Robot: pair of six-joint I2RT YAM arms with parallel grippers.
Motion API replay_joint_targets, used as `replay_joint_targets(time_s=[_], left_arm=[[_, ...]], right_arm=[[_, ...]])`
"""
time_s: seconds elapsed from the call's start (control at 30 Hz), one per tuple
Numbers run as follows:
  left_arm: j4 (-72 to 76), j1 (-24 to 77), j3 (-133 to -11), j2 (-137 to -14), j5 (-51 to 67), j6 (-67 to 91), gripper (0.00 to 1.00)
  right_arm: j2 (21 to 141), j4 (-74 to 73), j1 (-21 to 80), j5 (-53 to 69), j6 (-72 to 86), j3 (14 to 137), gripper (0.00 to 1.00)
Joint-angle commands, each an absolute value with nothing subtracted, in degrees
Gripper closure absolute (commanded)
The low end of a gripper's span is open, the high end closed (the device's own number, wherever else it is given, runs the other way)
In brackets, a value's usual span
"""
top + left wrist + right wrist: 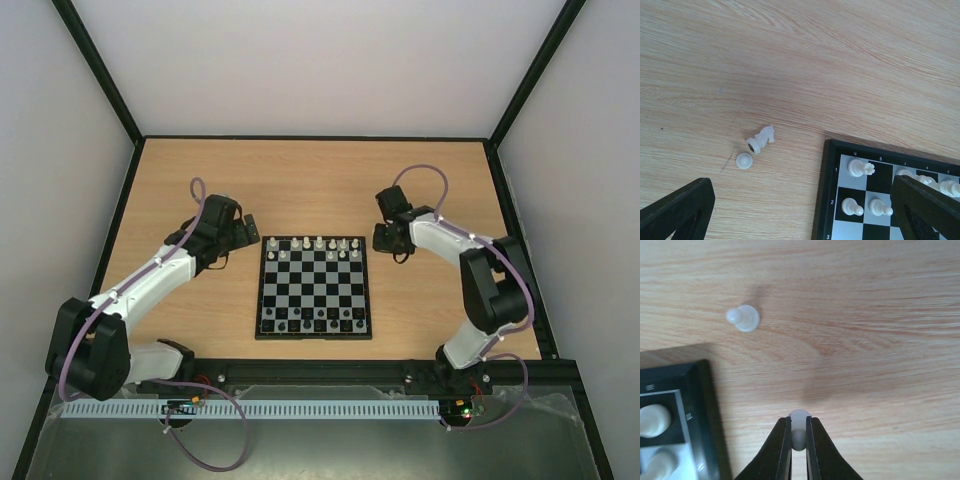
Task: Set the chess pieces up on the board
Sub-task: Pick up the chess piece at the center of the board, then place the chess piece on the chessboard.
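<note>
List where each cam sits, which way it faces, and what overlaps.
Top: above and behind the bases, looking down on the table and board; left arm and right arm show.
Left wrist: faces down at wood left of the board, a fallen knight there; open left pincer frames the bottom.
Right wrist: faces down at wood right of the board; right pincer shut on a white piece.
Shared: all three see the board; each wrist view catches one corner.

Worktop (790,50): pale wood grain, matt. Chess pieces (762,138): whitish smooth plastic, slightly translucent. Board (827,200): glossy black border.
</note>
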State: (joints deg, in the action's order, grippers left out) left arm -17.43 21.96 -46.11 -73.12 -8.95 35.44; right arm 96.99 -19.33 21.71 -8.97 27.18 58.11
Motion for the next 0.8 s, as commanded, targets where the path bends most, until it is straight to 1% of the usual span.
replay_joint_targets(time_s=[0.0,0.13,0.27,0.4,0.53,0.77], left_arm=[[-17.5,22.2,-45.7,-71.6,-8.9,35.9,0.0],[-17.8,22.2,-46.0,-71.3,-9.3,36.0,0.01],[-18.2,22.2,-46.0,-70.7,-9.5,36.3,0.01],[-18.9,22.3,-45.8,-69.5,-10.0,36.7,0.0],[-19.5,22.2,-45.0,-68.0,-10.2,37.2,0.01],[-20.7,22.3,-44.6,-66.4,-10.8,37.3,0.0]], right_arm=[[88.5,-25.3,22.9,-9.5,26.9,60.3,0.98],[82.8,-28.5,27.4,-7.4,27.0,62.9,0.97],[82.3,-30.4,33.8,-4.9,27.5,66.8,0.97],[85.8,-30.7,40.0,-4.1,27.7,69.9,0.97],[91.9,-31.2,44.4,-5.2,27.4,72.4,0.98],[100.7,-31.9,47.3,-8.1,27.4,75.8,0.99]])
